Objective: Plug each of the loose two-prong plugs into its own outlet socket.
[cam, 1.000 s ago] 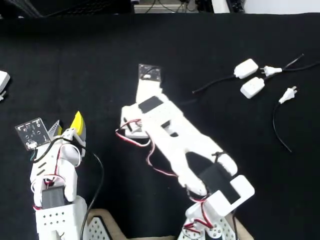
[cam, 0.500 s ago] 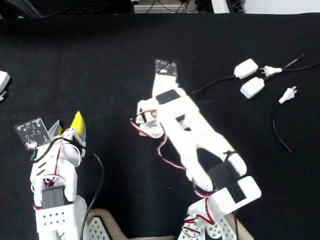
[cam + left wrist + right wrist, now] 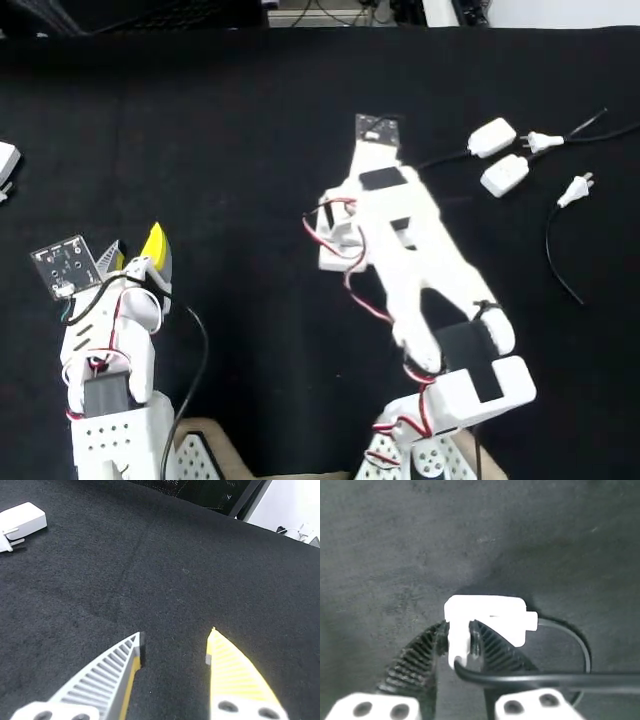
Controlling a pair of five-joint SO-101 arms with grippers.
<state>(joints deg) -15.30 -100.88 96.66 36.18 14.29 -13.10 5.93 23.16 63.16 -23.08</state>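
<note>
Clamped in right gripper (image 3: 459,626), near middle of table: white plastic two-prong plug (image 3: 485,617) on black cable (image 3: 530,681). Already in white box-shaped outlet socket (image 3: 492,137); carry both level to a clear place. Prongs are in slots; lower before letting go. Watch for cable drag. Parked with fingers apart over black cloth (image 3: 175,555): left gripper (image 3: 176,635).

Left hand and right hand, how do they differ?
The left hand is open and empty; the right hand is shut on a white plug. The left hand sits near its base; the right hand is far out, near the sockets. Both are over black cloth.
</note>
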